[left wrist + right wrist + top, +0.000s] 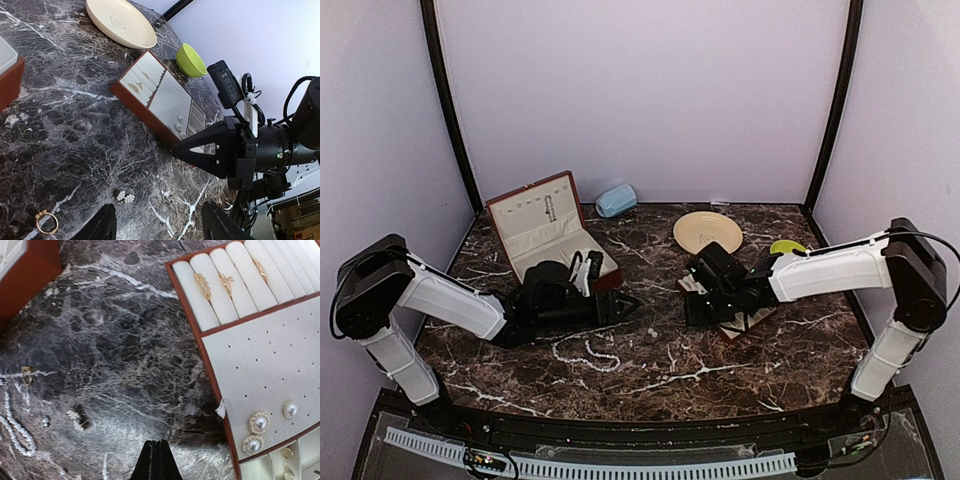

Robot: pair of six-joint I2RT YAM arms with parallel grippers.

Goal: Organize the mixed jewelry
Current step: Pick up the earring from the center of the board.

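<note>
- Jaws of left gripper (160, 226) are standing apart near the lower-centre earring (125, 196), likely for a pick.
- Right gripper (156, 460) jaws are resting together, empty, by the tray (197, 340).

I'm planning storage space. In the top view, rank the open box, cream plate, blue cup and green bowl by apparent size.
1. Open box
2. Cream plate
3. Blue cup and green bowl: look about alike; the right arm covers part of the bowl, so I won't rank them.
</note>
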